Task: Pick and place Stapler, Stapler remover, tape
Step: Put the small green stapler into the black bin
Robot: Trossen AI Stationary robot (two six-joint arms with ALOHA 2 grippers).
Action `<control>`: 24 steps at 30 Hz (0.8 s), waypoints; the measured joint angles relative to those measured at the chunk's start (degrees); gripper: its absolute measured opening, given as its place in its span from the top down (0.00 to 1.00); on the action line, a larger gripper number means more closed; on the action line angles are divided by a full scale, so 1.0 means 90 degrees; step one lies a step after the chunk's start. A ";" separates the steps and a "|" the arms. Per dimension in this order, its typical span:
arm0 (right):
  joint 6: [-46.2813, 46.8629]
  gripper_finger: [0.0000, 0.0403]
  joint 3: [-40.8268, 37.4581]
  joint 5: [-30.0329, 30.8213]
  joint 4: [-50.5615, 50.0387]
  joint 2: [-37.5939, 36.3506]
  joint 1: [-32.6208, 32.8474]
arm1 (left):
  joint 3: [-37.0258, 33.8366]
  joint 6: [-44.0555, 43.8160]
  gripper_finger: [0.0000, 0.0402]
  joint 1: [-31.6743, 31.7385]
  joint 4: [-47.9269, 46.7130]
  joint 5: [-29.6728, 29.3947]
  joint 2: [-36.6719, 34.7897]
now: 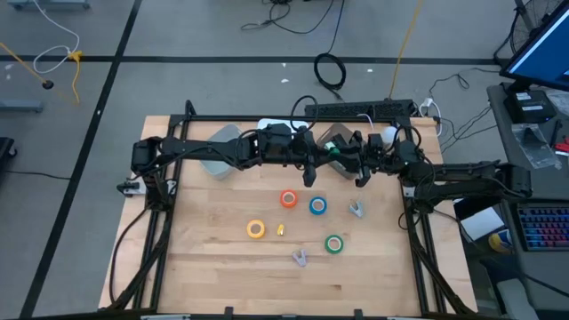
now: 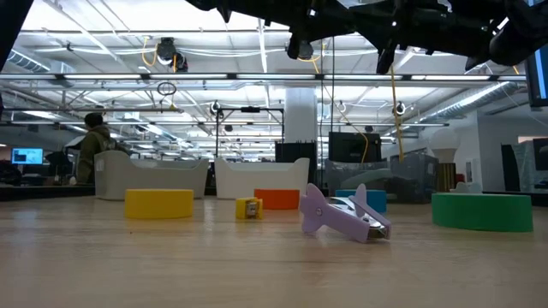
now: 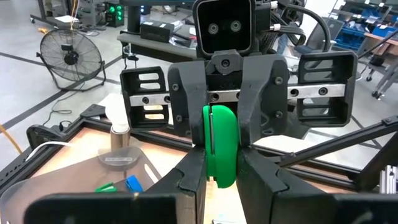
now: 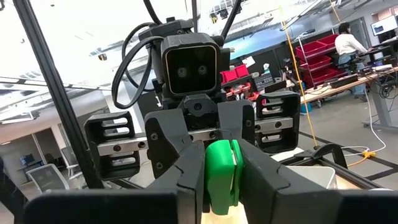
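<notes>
**A:** What do the fingers hold?

**B:** The two arms meet above the far middle of the tabletop (image 1: 222, 276), tip against tip. The left gripper (image 3: 221, 171) has its fingers nearly closed, and they press on both sides of a green object (image 3: 221, 149), smooth and rounded. The right gripper (image 3: 221, 132) faces it. Its fingers are also narrow and lie against the two sides of the same green object, so both grip it together, in the air.

**A:** Is it the stapler?

**B:** I cannot tell. Only a rounded green edge shows between the dark fingers.

**A:** Where are the other things?

**B:** They lie on the tabletop, nearer than the grippers. The red-orange tape roll (image 1: 288, 199) and the blue tape roll (image 1: 317, 206) are side by side in the middle. The yellow tape roll (image 1: 256, 228) is to the left and nearer, and the green tape roll (image 1: 334, 244) is to the right and nearer. A lilac staple remover (image 1: 356, 209) lies right of the blue roll, and a second staple remover (image 1: 300, 258) lies nearest, between the yellow and green rolls. A tiny yellow piece (image 1: 280, 230) is just right of the yellow roll. No fingers touch these.
</notes>
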 joint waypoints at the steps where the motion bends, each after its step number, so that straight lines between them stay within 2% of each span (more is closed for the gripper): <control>1: 0.0010 0.85 0.0000 0.0004 0.0000 0.0000 0.0000 | 0.0000 -0.0039 0.82 0.0000 0.0000 0.0000 0.0000; 12: 0.0150 0.85 -0.0001 0.0075 0.0021 0.0005 0.0000 | 0.0000 -0.0065 0.80 -0.0013 0.0002 -0.0031 0.0000; 15: 0.0148 0.85 -0.0001 0.0098 0.0001 0.0005 -0.0002 | 0.0000 -0.0066 0.74 -0.0020 -0.0029 -0.0046 0.0000; 20: 0.0128 0.85 -0.0012 0.0131 -0.0032 0.0005 -0.0007 | 0.0000 -0.0270 0.57 -0.0027 -0.0148 -0.0002 0.0000; 24: 0.0116 0.85 -0.0012 0.0178 -0.0046 0.0005 -0.0007 | 0.0008 -0.0541 0.46 -0.0023 -0.0223 0.0353 0.0000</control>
